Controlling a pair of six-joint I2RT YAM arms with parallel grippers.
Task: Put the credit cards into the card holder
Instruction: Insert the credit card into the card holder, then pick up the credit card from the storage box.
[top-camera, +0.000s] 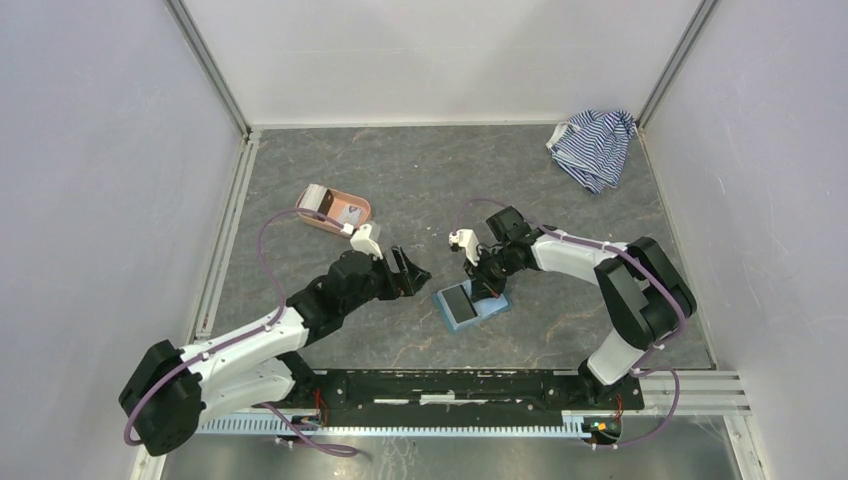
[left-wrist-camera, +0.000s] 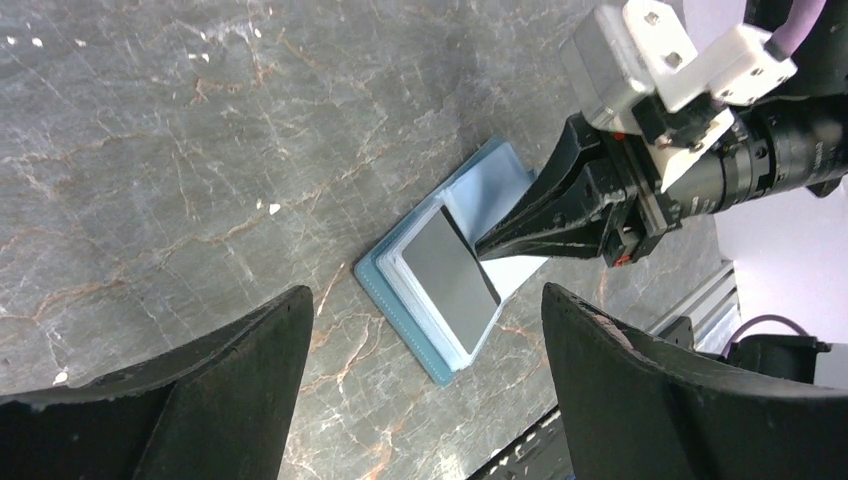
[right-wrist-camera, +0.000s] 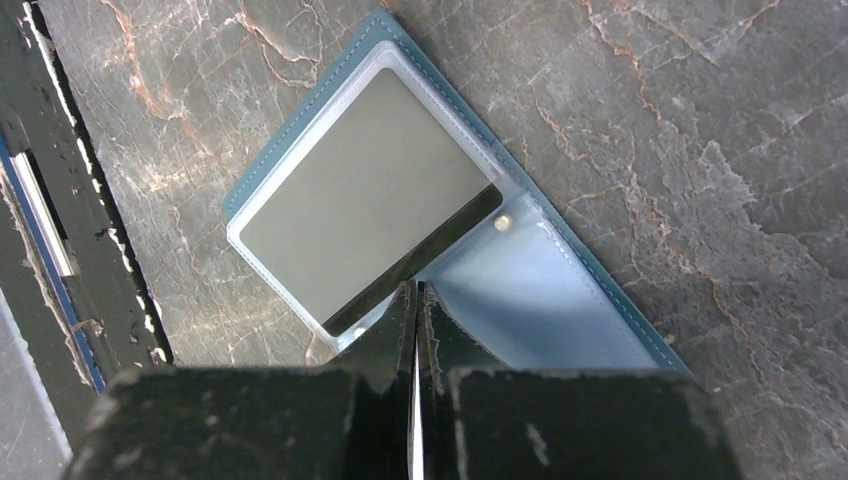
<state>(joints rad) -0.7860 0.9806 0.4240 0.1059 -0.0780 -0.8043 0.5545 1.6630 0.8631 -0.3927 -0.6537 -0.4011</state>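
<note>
Card holder (top-camera: 470, 304): teal, folded open and lying flat on the grey marbled desk (top-camera: 400, 170), near the front edge, between the 2 arms and closer to the right one; its lighter blue inner leaf faces up. Dark credit card (right-wrist-camera: 365, 205): 1, lying inside the clear sleeve on the holder's left leaf, long axis parallel to the fold, seemingly fully seated. Right pincer (right-wrist-camera: 415, 300): jaws pressed fully together with nothing visible between them, tips down on the card's long edge beside the fold, so the card lies just beyond the tips toward the left pincer. Left pincer (top-camera: 408, 270): jaws spread wide, holding nothing, hovering left of the holder and aimed at it, not touching. Salmon-pink oval tray (top-camera: 312, 222): far-left on the desk, well apart from the holder, carrying a whitish-grey credit card (top-camera: 349, 212); it lies beyond the left pincer, making the left arm the nearer for a likely next pick. Striped cloth (top-camera: 594, 148): crumpled in the far right corner, uninvolved.
</note>
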